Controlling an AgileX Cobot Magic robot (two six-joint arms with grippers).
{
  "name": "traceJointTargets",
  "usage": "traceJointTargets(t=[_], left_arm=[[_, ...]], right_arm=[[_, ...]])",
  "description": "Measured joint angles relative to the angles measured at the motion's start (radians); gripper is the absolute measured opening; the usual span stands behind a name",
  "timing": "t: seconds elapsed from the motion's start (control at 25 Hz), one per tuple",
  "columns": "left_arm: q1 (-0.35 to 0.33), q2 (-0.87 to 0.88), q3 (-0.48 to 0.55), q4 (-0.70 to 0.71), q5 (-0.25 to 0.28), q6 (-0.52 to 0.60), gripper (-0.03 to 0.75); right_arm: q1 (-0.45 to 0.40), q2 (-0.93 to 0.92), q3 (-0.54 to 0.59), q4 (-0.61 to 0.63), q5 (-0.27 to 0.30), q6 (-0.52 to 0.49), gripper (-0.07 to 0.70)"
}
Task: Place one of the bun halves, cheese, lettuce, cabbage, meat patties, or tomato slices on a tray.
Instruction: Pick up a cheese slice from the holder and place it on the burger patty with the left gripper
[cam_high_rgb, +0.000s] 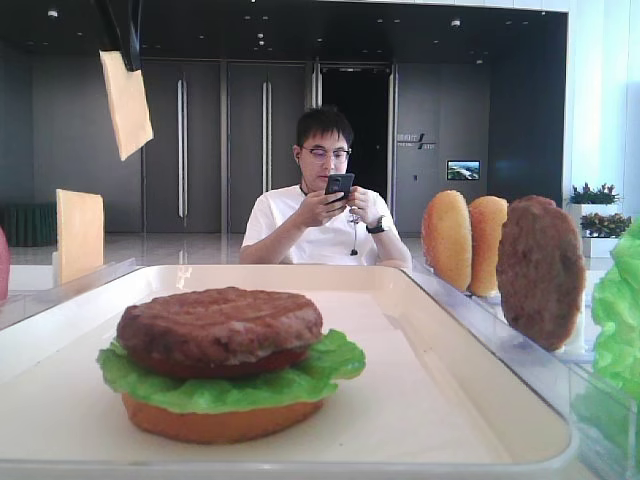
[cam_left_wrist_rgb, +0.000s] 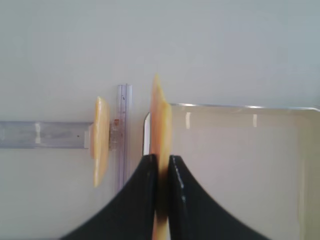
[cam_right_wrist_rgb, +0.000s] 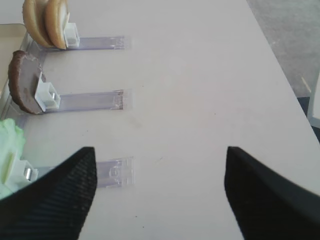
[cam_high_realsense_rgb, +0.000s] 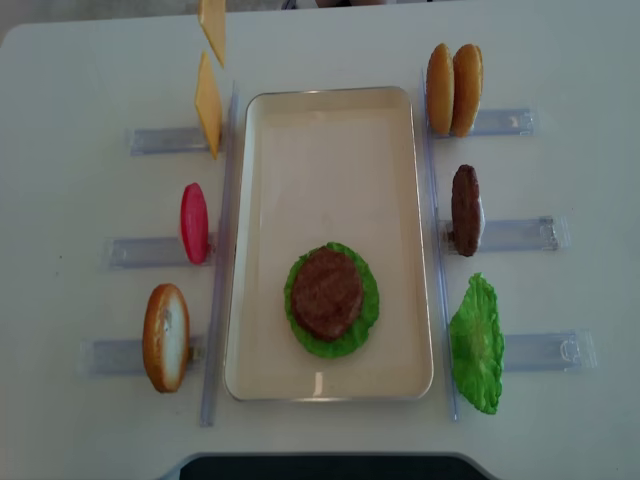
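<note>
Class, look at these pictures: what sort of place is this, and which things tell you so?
Probably a robot demonstration table in an office lobby, not a kitchen: toy food stands in clear plastic racks beside a tray, and a man with a phone sits before tall dark doors.

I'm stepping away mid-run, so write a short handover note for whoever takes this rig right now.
Left hand: shut on a cheese slice, held edge-up in the air by the tray's far left corner.
Right hand: open and holding nothing, over the table beside the right racks.
Done: bottom bun, lettuce and patty stacked on the tray.
Left: lay the held cheese on the tray. A second cheese slice stays in its rack.
</note>
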Motion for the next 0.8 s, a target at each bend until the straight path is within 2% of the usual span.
traceJointTargets(t=[0.16, 0.56, 0.8], left_arm=[[-0.011, -0.061, 0.090, -0.002, 0.000, 0.000, 0.032], [-0.013, -0.348, 0.505, -0.008, 0.000, -0.027, 0.032], [-0.013, -0.552, 0.709, -0.008, 0.000, -0.063, 0.032]], right_arm=[[0.000, 0.000, 0.000, 0.000, 0.000, 0.000, 0.535], [0.000, 0.000, 0.000, 0.000, 0.000, 0.000, 0.535], [0.000, 0.000, 0.000, 0.000, 0.000, 0.000, 0.535]])
